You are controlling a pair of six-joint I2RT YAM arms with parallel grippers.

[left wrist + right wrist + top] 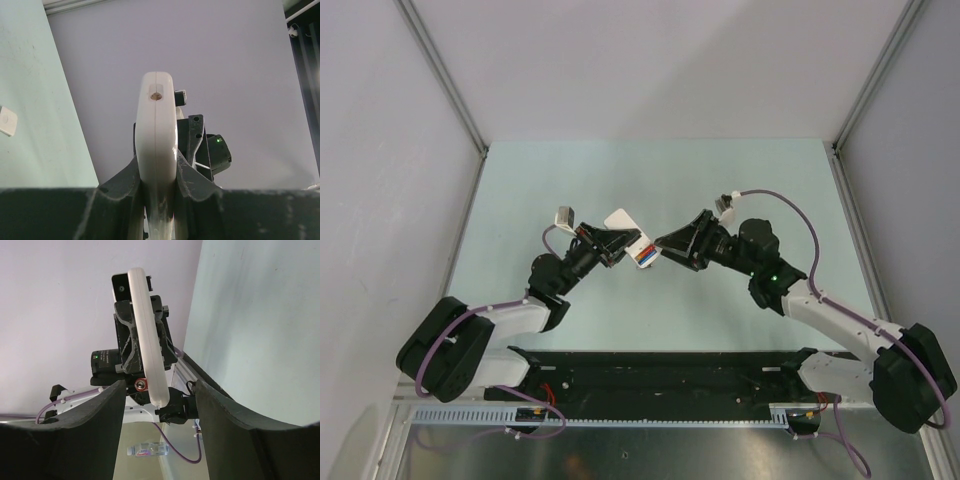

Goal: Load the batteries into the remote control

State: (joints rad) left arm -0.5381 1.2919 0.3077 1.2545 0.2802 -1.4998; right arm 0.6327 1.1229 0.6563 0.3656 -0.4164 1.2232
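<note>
Left gripper (159,172): jaws closed tight on the remote control (156,125), clamping its two flat faces. The remote is seen edge-on, standing up out of the fingers, held above the table (720,180).

Right gripper (159,407): jaws wide apart, holding nothing. The remote's free end sits in the gap between its fingers (107,415), clear of both.

Batteries (645,256): red and blue stripes at that same end of the remote, beside the right gripper.

Small white flat piece (7,121) lies on the table, well apart from the remote.
</note>
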